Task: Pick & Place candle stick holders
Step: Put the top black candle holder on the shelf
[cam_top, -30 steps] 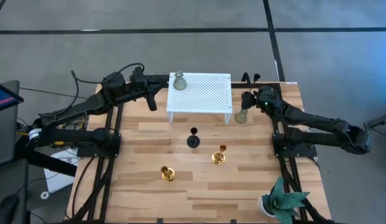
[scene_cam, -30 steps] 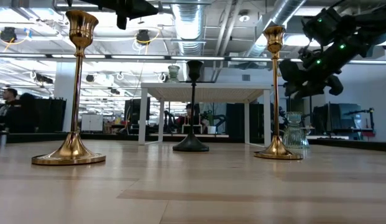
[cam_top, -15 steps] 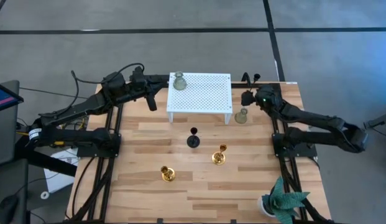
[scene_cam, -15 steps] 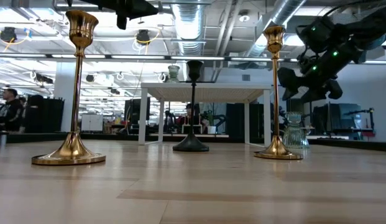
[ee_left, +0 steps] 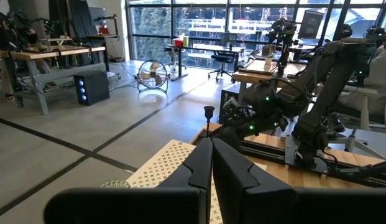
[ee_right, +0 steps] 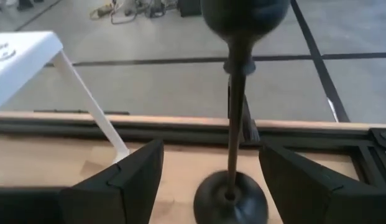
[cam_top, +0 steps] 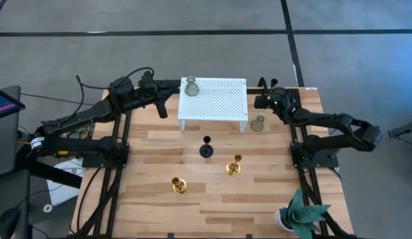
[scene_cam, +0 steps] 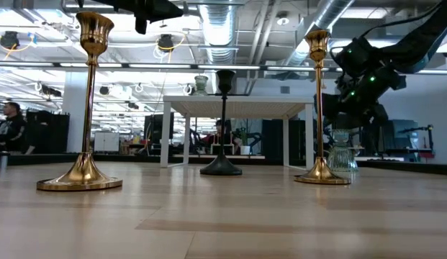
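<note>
Alignment decides this grasp: the right gripper [ee_right: 211, 177] has its jaws wide apart, and the slim stem of a black candle stick holder [ee_right: 233, 124] stands between them, nearer neither pad, its round base just ahead of the fingertips; in my judgement the gripper should ease forward until the stem sits deep between the pads, then close low on the stem so it stays upright; the left gripper [ee_left: 212, 163], jaws pressed together, waits beside the white perforated stand [cam_top: 213, 99].
</note>
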